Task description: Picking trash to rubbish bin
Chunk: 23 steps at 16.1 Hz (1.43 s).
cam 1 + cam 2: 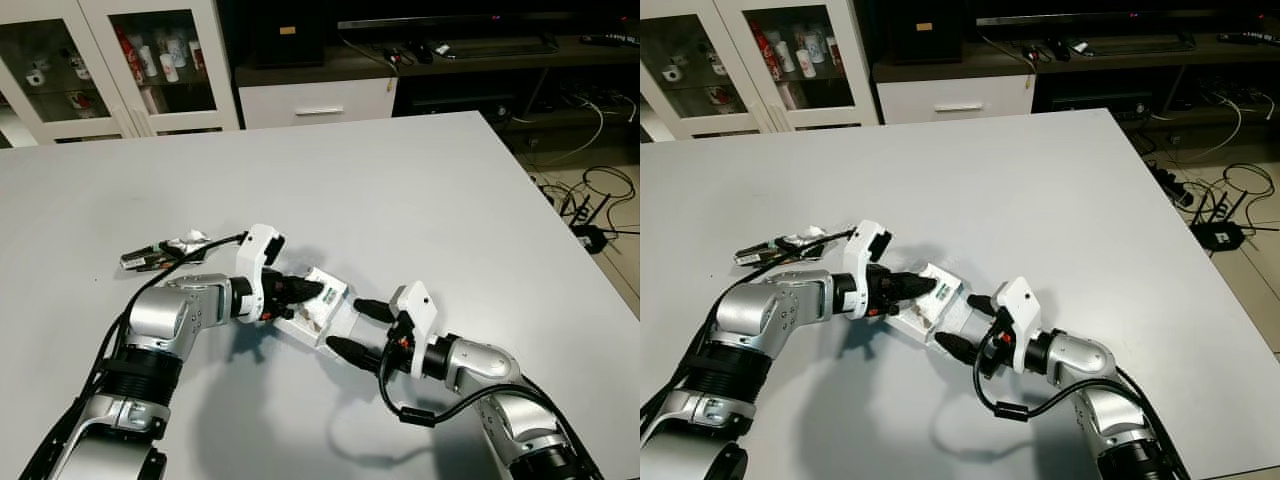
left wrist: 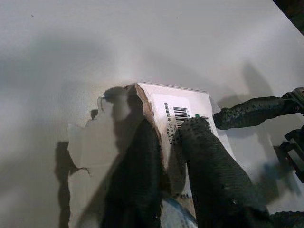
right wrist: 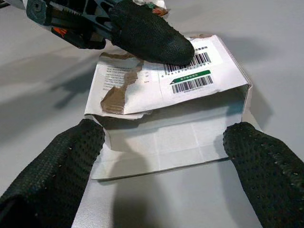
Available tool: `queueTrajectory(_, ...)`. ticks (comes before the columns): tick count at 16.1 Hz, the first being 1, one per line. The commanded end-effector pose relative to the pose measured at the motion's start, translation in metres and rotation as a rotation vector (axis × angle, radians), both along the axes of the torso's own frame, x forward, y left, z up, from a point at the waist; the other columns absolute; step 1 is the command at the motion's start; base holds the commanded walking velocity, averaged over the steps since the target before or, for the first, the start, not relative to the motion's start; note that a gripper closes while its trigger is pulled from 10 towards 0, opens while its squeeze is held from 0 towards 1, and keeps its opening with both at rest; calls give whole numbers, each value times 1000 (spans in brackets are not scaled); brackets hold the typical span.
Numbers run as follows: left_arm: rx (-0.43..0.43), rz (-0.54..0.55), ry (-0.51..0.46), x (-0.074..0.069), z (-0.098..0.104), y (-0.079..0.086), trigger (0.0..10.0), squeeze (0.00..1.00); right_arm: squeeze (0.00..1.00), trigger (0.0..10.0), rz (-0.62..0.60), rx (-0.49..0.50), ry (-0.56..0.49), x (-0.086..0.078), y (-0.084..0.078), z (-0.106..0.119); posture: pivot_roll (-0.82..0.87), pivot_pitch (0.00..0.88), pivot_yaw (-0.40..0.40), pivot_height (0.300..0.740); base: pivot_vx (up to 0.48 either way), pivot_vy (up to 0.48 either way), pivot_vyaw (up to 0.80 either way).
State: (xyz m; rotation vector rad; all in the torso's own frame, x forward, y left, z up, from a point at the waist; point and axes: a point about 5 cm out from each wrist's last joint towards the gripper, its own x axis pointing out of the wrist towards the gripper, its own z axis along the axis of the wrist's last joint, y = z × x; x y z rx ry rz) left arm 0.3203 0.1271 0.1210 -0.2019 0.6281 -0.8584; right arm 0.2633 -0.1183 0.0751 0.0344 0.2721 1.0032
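Observation:
A torn white cardboard box [image 1: 322, 303] with barcode labels lies on the grey table [image 1: 420, 190], its open end facing my right arm. My left gripper [image 1: 303, 291] is shut on the box's torn top flap [image 2: 176, 108], one finger under it and one on the label. My right gripper [image 1: 356, 330] stands open at the box's open end [image 3: 161, 137], one finger [image 3: 71, 161] on each side of it and nothing between them touching. A crumpled silver wrapper [image 1: 165, 250] lies on the table beyond my left elbow.
The table's right edge [image 1: 560, 240] drops to a floor with cables and a power strip [image 1: 590, 215]. Behind the table stand a white glass-door cabinet [image 1: 110, 60], a white drawer [image 1: 318, 100] and a dark TV stand [image 1: 470, 50].

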Motion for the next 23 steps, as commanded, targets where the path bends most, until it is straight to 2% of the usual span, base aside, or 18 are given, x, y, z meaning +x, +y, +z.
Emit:
queueTrajectory(1,4,-1,-2,-1,-1,0,0,0,0,10000,18,-7,34,-4,2,-6,-12,72,50,740,0,0,0)
queueTrajectory(13,-28,3,-18,1,2,0,0,0,0,10000,16,-5,33,-3,2,-6,-12,68,49,740,0,0,0)
queueTrajectory(14,-120,4,-73,0,15,-3,10000,0,0,10000,-58,-14,-1,6,-2,-2,-10,61,44,740,0,0,0)
queueTrajectory(15,-147,9,-88,0,19,-4,10000,0,0,10000,-89,-20,-15,9,-3,-1,-10,61,44,740,0,0,0)
queueTrajectory(17,-145,65,-127,4,20,-2,10000,0,0,10000,-233,-48,-93,26,-10,6,-10,59,39,740,0,0,0)
queueTrajectory(18,-145,75,-131,5,20,-2,10000,0,0,10000,-255,-46,-103,29,-11,7,-10,59,39,740,0,0,0)
queueTrajectory(23,-156,154,-192,10,27,4,10000,0,0,10000,-434,25,-234,51,-21,38,-10,53,32,740,0,0,0)
